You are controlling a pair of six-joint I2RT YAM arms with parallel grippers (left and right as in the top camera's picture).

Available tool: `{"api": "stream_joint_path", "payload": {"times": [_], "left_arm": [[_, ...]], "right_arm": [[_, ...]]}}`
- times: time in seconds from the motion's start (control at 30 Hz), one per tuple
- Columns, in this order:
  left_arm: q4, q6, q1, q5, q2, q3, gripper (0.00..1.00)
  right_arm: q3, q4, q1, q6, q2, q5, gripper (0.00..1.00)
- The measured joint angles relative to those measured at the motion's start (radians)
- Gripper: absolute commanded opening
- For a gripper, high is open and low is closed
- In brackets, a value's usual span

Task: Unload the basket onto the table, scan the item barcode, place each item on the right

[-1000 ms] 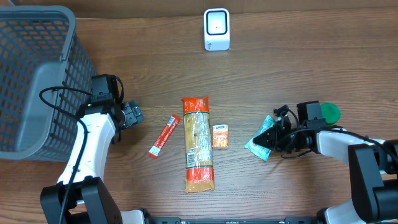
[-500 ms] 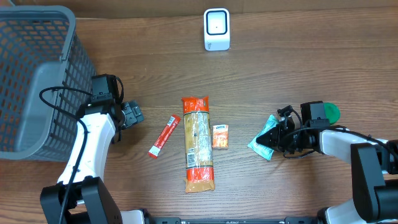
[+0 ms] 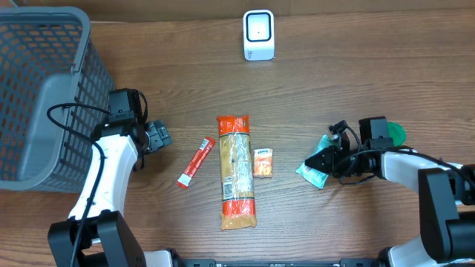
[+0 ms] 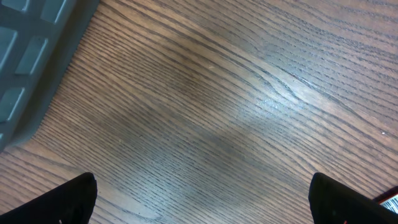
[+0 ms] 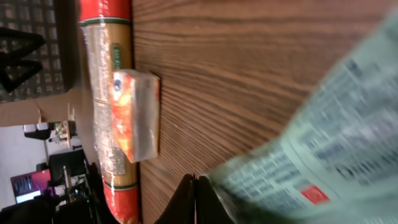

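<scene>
Brown wood-grain surface [image 3: 356, 81] fills the overhead view. A grey plastic lattice basket [image 3: 37, 89] stands at its far left, and a small white box-shaped scanner [image 3: 258, 35] sits at the far middle.

In the centre lies a long clear pasta packet with red ends [image 3: 236, 170], its length running near to far. Just right of it is a small orange rectangular packet [image 3: 263, 162], and to its left a slim red stick sachet [image 3: 195, 162] lies at a slant.

The right claw [image 3: 324, 159] is pressed together on the far edge of a teal printed foil pouch [image 3: 313, 173]. The pouch is right of the orange packet and apart from it, well nearer than the scanner. In the right wrist view the pouch [image 5: 323, 155] fills the right side, blurred, with its printed panel facing the camera. Whether it rests on the wood or hangs just above it is hard to judge.

A round green thing [image 3: 394, 133], perhaps a lid, shows partly behind the right arm.

The left claw [image 3: 157, 137] is spread wide over bare wood, between the basket and the red sachet, holding nothing.
</scene>
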Motion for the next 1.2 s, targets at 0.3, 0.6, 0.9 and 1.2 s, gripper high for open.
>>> {"api": "stream_joint_path", "payload": {"times": [0.3,0.6,0.9,1.2], "left_arm": [[0.0,0.0,0.0,0.0,0.0,0.0,1.0],[0.0,0.0,0.0,0.0,0.0,0.0,1.0],[0.0,0.0,0.0,0.0,0.0,0.0,1.0],[0.0,0.0,0.0,0.0,0.0,0.0,1.0]], "right_arm": [[0.054,-0.071,0.0,-0.034,0.0,-0.081,0.04],[0.152,-0.372,-0.003,-0.058,-0.17,0.042,0.04],[0.162,-0.554,-0.003,0.117,-0.204,0.459,0.04],[0.162,-0.579,-0.003,0.204,-0.204,0.672,0.04]]}}
